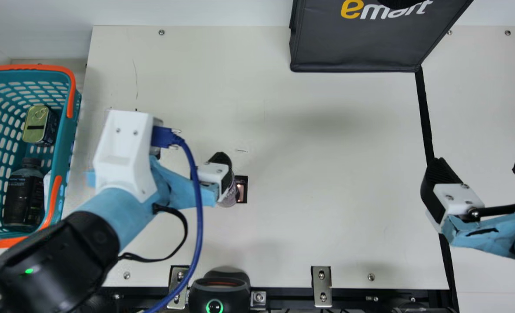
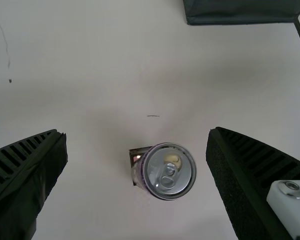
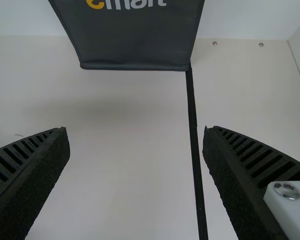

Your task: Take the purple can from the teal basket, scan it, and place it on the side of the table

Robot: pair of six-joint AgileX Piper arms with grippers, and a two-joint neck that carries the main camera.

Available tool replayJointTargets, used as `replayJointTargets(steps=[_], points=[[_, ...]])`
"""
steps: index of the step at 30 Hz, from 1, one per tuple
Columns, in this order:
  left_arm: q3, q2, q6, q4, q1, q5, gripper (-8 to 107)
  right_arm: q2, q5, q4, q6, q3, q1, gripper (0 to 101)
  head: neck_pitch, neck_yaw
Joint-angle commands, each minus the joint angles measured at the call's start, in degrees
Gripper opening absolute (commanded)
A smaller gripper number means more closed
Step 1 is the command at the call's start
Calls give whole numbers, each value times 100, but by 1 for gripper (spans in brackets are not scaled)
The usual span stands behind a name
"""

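Two sets of fingers, both parted, main view: left gripper [image 1: 223,161] by purple can [image 1: 228,198], 7 o'clock; right gripper [image 1: 479,165], 3 o'clock; teal basket [image 1: 67,143], 9 o'clock.

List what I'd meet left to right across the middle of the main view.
Teal basket → left arm → purple can → small dark-framed square → right claw. The left claw is left out: it overlaps the can.
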Motion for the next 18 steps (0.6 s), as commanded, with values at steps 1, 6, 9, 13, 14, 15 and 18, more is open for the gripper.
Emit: replayJointTargets(steps=[1,6,9,13,14,15,18], points=[[-41,144,-326,73,-63,59,90,0,0,0,0,0,0,95,-166,9],[-130,443,-750,221,-194,187,90,0,0,0,0,0,0,95,-166,9],[-161,604,-948,279,-267,242,90,0,0,0,0,0,0,95,-166,9],[-183,798,-1137,326,-353,285,90,0,0,0,0,0,0,95,-166,9],[-185,844,-1173,332,-372,290,90,0,0,0,0,0,0,95,-166,9],[-186,888,-1206,338,-392,294,90,0,0,0,0,0,0,95,-166,9],[-180,1017,-1291,358,-447,291,90,0,0,0,0,0,0,95,-166,9]])
